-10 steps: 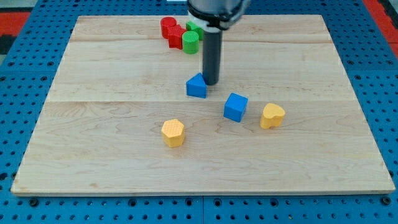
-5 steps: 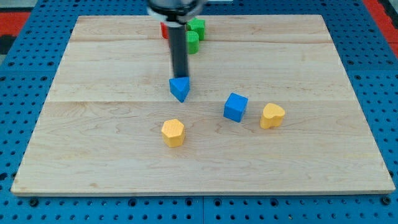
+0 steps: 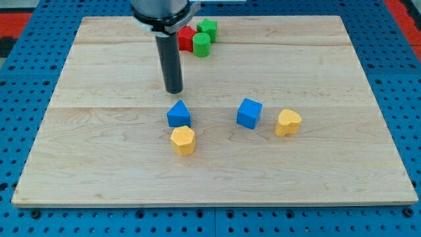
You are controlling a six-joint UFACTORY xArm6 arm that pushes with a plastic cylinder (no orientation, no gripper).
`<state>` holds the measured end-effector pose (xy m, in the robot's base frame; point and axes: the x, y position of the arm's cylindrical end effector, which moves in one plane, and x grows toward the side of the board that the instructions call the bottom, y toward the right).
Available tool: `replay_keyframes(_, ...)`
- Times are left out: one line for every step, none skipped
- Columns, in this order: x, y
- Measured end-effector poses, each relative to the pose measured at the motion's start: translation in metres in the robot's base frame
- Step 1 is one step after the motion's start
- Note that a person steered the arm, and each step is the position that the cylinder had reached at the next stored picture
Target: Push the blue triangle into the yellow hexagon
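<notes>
No fingers here: my tip [image 3: 174, 91] hovers just above the light, slippery triangle [image 3: 178, 114], which touches the hexagon [image 3: 183, 140].

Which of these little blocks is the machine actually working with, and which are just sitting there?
In the job: blue triangle, yellow hexagon, my tip just above the triangle.

Lying about: blue cube, yellow heart, green blocks, red block.

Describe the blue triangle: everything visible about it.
The blue triangle is a small, solid, matte block with a peaked top, resting flat on the wooden board near its middle. Its lower edge meets or nearly meets the yellow hexagon just below it. My tip stands above it in the view, with a gap. A blue cube sits apart to the view's right.
</notes>
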<state>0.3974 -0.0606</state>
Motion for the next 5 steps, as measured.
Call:
replay_keyframes(0.019, -0.004)
replay_keyframes(0.044, -0.01)
replay_keyframes(0.064, -0.01)
replay_keyframes(0.091, -0.008)
replay_keyframes(0.092, -0.014)
